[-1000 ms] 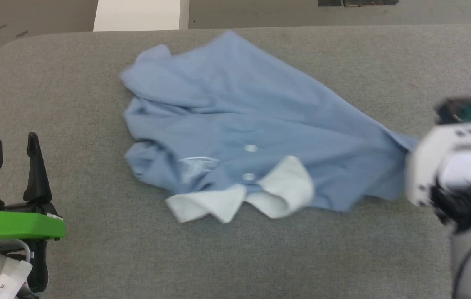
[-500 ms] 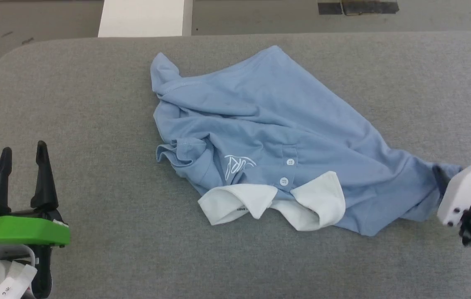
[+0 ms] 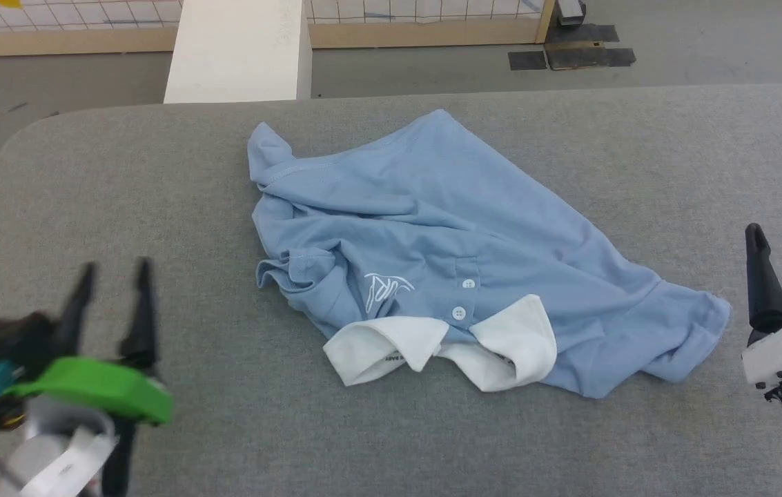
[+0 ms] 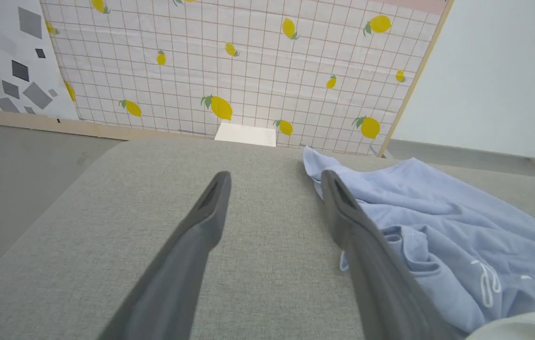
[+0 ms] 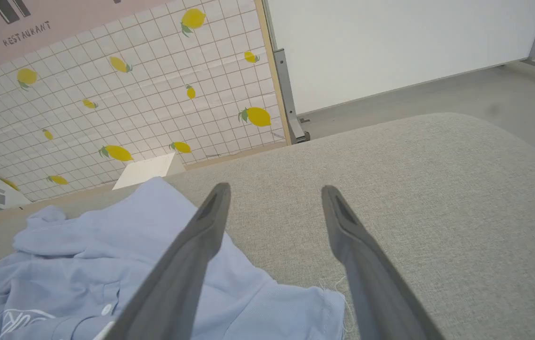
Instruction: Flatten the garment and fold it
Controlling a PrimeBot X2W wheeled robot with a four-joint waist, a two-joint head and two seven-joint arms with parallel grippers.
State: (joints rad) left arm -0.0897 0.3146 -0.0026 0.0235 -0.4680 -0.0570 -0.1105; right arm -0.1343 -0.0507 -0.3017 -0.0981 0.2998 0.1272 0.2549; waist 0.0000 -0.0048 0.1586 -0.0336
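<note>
grey table (image 3: 121,172); garment (image 3: 446,235) lies diagonally, collar nearest robot.

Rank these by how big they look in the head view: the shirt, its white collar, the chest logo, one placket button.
Largest to smallest:
1. shirt
2. collar
3. logo
4. button
All four sit at much the same distance from the camera, so nearness does not blur this order.
</note>
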